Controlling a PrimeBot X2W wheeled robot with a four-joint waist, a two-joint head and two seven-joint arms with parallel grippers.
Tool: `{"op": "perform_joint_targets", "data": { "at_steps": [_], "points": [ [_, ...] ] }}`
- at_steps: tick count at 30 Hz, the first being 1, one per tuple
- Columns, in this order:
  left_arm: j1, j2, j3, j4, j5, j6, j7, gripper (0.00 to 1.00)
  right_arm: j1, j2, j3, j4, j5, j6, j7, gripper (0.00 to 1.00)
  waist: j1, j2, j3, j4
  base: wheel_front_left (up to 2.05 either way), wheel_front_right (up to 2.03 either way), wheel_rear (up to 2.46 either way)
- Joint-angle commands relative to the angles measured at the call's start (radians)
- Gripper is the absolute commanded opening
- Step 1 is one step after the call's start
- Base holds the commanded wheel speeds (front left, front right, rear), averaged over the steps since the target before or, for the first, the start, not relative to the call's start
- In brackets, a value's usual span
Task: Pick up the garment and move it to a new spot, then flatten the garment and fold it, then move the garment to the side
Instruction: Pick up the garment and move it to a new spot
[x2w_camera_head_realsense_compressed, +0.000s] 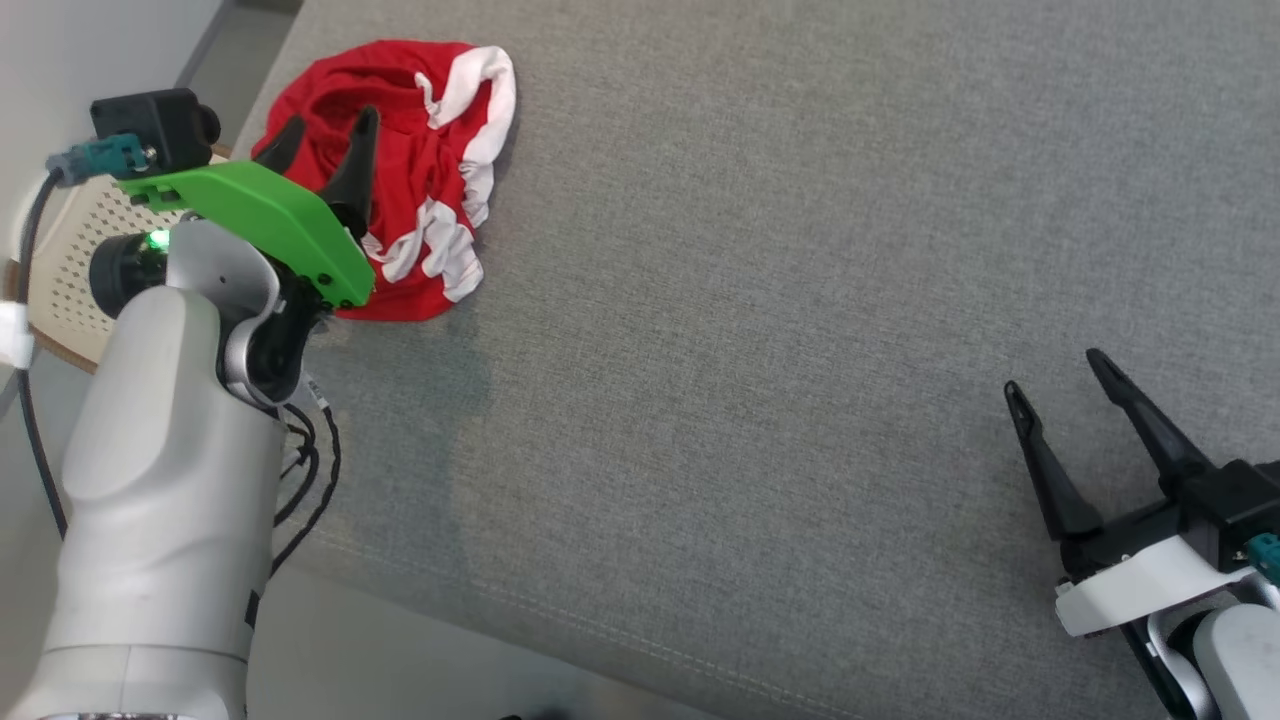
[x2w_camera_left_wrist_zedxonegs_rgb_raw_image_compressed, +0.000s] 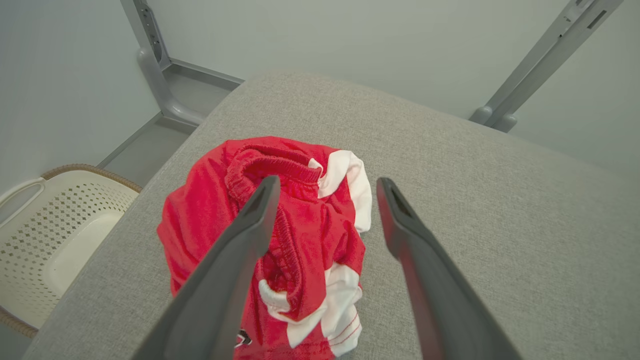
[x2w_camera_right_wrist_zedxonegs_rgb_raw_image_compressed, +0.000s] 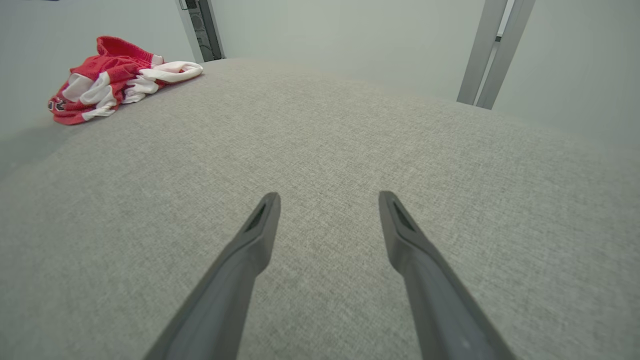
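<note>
The garment (x2w_camera_head_realsense_compressed: 420, 170) is a crumpled red piece with white trim and an elastic waistband, lying bunched near the far left corner of the grey padded table (x2w_camera_head_realsense_compressed: 780, 330). My left gripper (x2w_camera_head_realsense_compressed: 325, 125) hovers over its left part, open, with nothing between its fingers. In the left wrist view the garment (x2w_camera_left_wrist_zedxonegs_rgb_raw_image_compressed: 305, 235) lies just beyond and below the spread left gripper (x2w_camera_left_wrist_zedxonegs_rgb_raw_image_compressed: 325, 185). My right gripper (x2w_camera_head_realsense_compressed: 1055, 375) stands open over bare cloth at the lower right, far from the garment (x2w_camera_right_wrist_zedxonegs_rgb_raw_image_compressed: 117, 80); the right gripper (x2w_camera_right_wrist_zedxonegs_rgb_raw_image_compressed: 327, 197) holds nothing.
A cream perforated basket (x2w_camera_head_realsense_compressed: 70, 270) stands on the floor beside the table's left edge, also the basket (x2w_camera_left_wrist_zedxonegs_rgb_raw_image_compressed: 50, 230) in the left wrist view. Grey metal frame posts (x2w_camera_left_wrist_zedxonegs_rgb_raw_image_compressed: 155, 65) rise beyond the table's far end. The table's left edge runs close by the garment.
</note>
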Motion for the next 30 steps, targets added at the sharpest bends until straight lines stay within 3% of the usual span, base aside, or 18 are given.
{"op": "perform_joint_targets", "data": {
  "at_steps": [1,10,17,18,19,25,30],
  "points": [
    [-0.034,0.017,-0.003,0.025,-0.016,-0.002,0.009,1.00,-0.021,-0.008,-0.008,-0.012,-0.005,0.000,-0.003,1.00,-0.0001,0.0000,0.111,-0.042,0.00,0.00,0.00],
    [-0.145,0.036,-0.056,0.260,-0.081,-0.002,0.046,1.00,-0.044,-0.034,-0.039,-0.044,-0.011,0.000,-0.001,1.00,-0.0001,0.0000,0.208,-0.074,0.00,0.00,0.00],
    [-0.172,0.027,-0.116,0.378,-0.073,-0.001,-0.006,1.00,-0.055,-0.031,-0.049,-0.032,-0.020,-0.001,0.005,1.00,-0.0001,0.0000,0.250,-0.078,0.00,0.00,0.00],
    [-0.175,0.024,-0.125,0.377,-0.076,-0.001,-0.023,0.23,-0.057,-0.031,-0.050,-0.029,-0.021,-0.001,0.006,1.00,-0.0001,0.0000,0.253,-0.077,0.00,0.00,0.00],
    [-0.178,0.022,-0.134,0.372,-0.082,-0.001,-0.049,0.00,-0.059,-0.032,-0.051,-0.025,-0.021,-0.001,0.006,1.00,-0.0001,0.0000,0.255,-0.075,0.00,0.00,0.00],
    [-0.205,0.053,-0.175,0.316,-0.108,-0.001,-0.246,0.00,-0.087,-0.016,-0.024,-0.005,-0.029,-0.001,0.007,1.00,-0.0001,0.0000,0.226,-0.084,0.00,0.00,0.00],
    [-0.183,0.093,-0.230,0.230,-0.142,-0.001,-0.333,0.00,-0.111,0.033,0.008,-0.001,-0.025,0.000,0.003,1.00,-0.0001,0.0000,0.157,-0.123,0.00,0.00,0.00]
  ]
}}
